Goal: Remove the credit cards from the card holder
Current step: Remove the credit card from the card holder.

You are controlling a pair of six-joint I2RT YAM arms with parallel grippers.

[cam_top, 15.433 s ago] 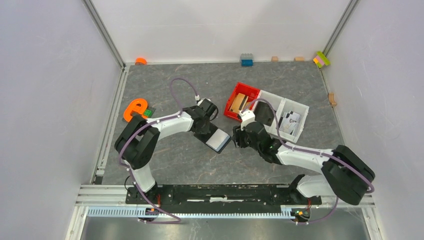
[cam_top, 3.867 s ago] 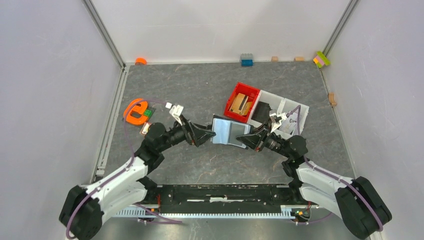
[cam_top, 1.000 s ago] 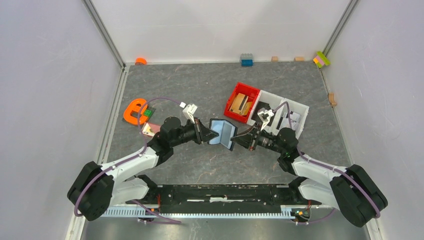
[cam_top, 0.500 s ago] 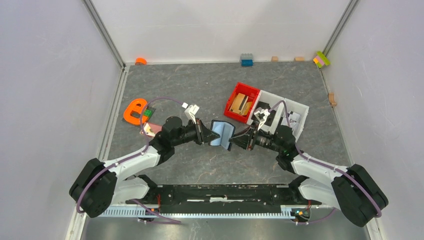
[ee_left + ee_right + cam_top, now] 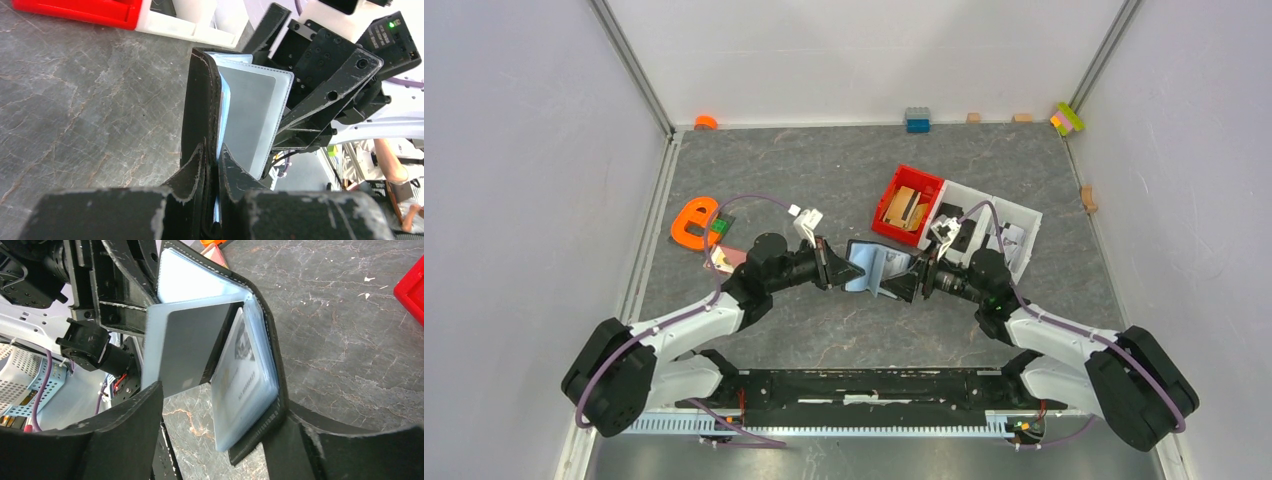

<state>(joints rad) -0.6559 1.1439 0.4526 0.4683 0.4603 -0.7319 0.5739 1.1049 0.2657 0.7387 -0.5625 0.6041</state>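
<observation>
Hanging open over the worktop (image 5: 824, 170), the card holder (image 5: 870, 263) sat between both arms. The left claw (image 5: 852, 270) was clamped on its black cover's edge. The right claw (image 5: 902, 283) had its jaws spread wide, with the holder's clear sleeves and a grey credit card (image 5: 187, 347) lying between them.

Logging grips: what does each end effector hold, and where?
The left end effector pinches the card holder by the edge of one black cover. The right end effector stands open around the holder's other side, gripping nothing.

Matt black leather-like card holder (image 5: 201, 105); glossy plastic sleeves (image 5: 250, 117); marbled matt table (image 5: 75, 100)
</observation>
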